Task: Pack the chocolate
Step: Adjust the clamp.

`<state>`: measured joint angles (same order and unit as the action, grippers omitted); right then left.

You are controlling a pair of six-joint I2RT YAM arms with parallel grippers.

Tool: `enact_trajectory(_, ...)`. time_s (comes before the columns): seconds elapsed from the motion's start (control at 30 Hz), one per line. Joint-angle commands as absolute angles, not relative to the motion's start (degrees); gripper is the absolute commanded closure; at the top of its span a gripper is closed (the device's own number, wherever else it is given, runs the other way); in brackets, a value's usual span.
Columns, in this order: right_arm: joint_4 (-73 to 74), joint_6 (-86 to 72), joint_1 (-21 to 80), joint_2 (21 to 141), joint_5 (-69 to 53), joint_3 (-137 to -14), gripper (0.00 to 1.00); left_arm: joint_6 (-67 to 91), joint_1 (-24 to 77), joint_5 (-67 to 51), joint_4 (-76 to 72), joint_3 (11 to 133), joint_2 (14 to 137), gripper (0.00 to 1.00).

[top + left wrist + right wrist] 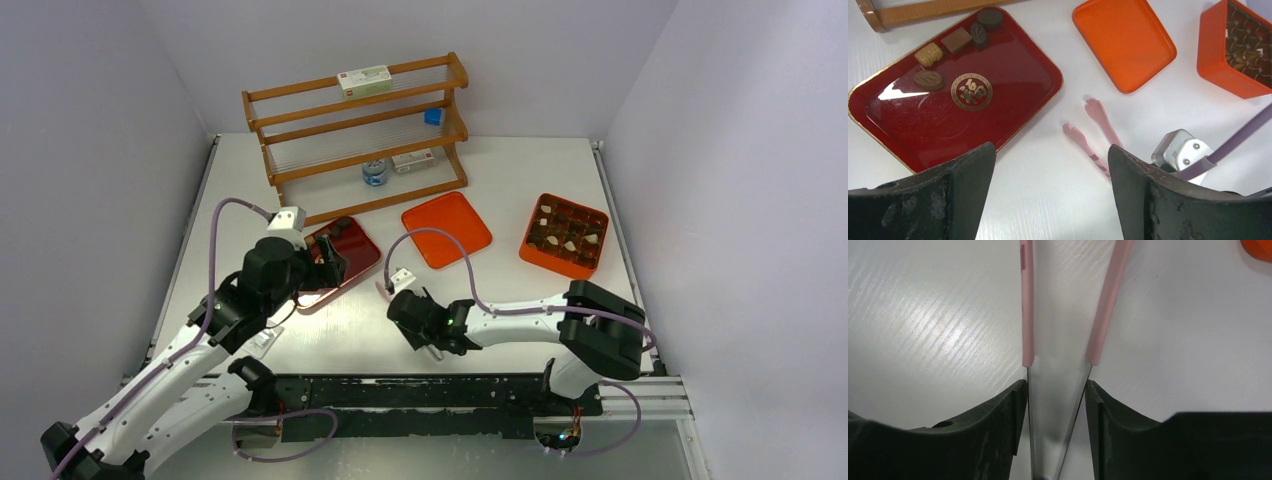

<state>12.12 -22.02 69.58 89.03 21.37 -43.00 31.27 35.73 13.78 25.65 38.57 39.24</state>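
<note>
Several pieces of chocolate [929, 54], dark and lighter brown, lie along the far edge of the dark red tray [948, 125]. More chocolate [568, 238] fills cells of the orange box [530, 250]. My left gripper [1052, 150] hangs open above the bare table beside the tray's near right edge, nothing between its fingers. My right gripper [1056, 385] grips the pink tongs [1027, 315] by their metal arms, one finger against each arm. The tongs' tips [1094, 111] are spread apart over the table between tray and lid.
An orange lid [447, 228] lies open side up between the tray and the box. A wooden rack [355, 130] with small items stands at the back. The right arm's purple cable [440, 250] loops over the middle of the table.
</note>
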Motion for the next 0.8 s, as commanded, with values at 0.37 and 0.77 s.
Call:
enact_trajectory(0.37,13.64,-23.64,71.91,89.04,26.01,-42.97,0.63,33.33,35.40,6.84,23.73,40.61,44.43,0.21)
enact_trajectory(0.77,22.49,-16.84,73.30,76.96,18.51,-55.00,0.64,33.65,35.24,-9.06,15.75,42.91,55.23,0.27)
